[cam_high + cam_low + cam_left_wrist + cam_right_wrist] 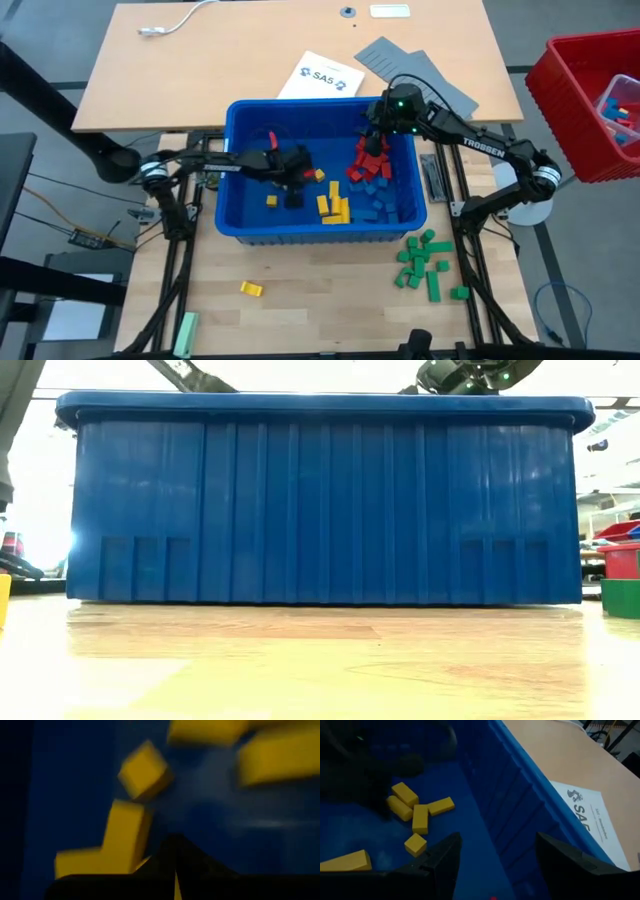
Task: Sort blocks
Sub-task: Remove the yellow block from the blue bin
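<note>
A: Left gripper (296, 187)?
B: In the bin (235, 225), fingers together on a yellow sliver; yellow blocks (334, 207) just beside it.
A: Right gripper (495, 862)?
B: Fingers apart, holding nothing, over red blocks (366, 165); blue blocks (383, 195) near, green blocks (425, 262) well apart, outside.

Your two arms are dark, nearly black, built of slim tubular links. The right arm (470, 135), at the frame's right, carries white "TROSSEN" lettering on its forearm, a green light glowing near its wrist and a silver-ringed joint. The left arm (190, 160), at left, shows a matching silver-ringed joint and black cabling.
</note>
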Action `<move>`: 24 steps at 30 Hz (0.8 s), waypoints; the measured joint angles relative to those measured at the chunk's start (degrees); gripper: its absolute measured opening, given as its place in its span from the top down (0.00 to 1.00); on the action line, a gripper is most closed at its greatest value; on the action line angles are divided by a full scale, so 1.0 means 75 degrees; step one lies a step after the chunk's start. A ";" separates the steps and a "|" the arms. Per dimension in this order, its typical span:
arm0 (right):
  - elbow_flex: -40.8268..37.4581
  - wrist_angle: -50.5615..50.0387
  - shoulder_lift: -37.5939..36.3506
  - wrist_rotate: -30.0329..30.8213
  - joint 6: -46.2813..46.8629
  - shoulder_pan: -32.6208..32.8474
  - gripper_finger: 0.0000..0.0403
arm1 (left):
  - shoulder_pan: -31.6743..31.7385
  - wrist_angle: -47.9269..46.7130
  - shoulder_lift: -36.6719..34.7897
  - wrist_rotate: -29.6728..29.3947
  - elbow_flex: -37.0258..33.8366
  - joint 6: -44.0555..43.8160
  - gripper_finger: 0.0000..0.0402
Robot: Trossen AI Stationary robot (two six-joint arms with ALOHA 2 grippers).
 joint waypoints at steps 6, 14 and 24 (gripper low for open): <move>-0.0003 -0.0015 0.0000 -0.0003 -0.0110 0.0000 0.41 | 0.0099 -0.0457 -0.0873 0.2629 0.0283 -0.0901 0.99; -0.0003 -0.0005 0.0000 -0.0148 -0.0601 -0.0226 0.41 | 0.0358 -0.1754 -0.0868 0.3706 0.0260 -0.0822 0.99; -0.0003 0.0146 0.0000 -0.0317 -0.0215 -0.0873 0.41 | 0.1109 -0.2152 -0.0871 0.5018 -0.0290 0.0250 0.99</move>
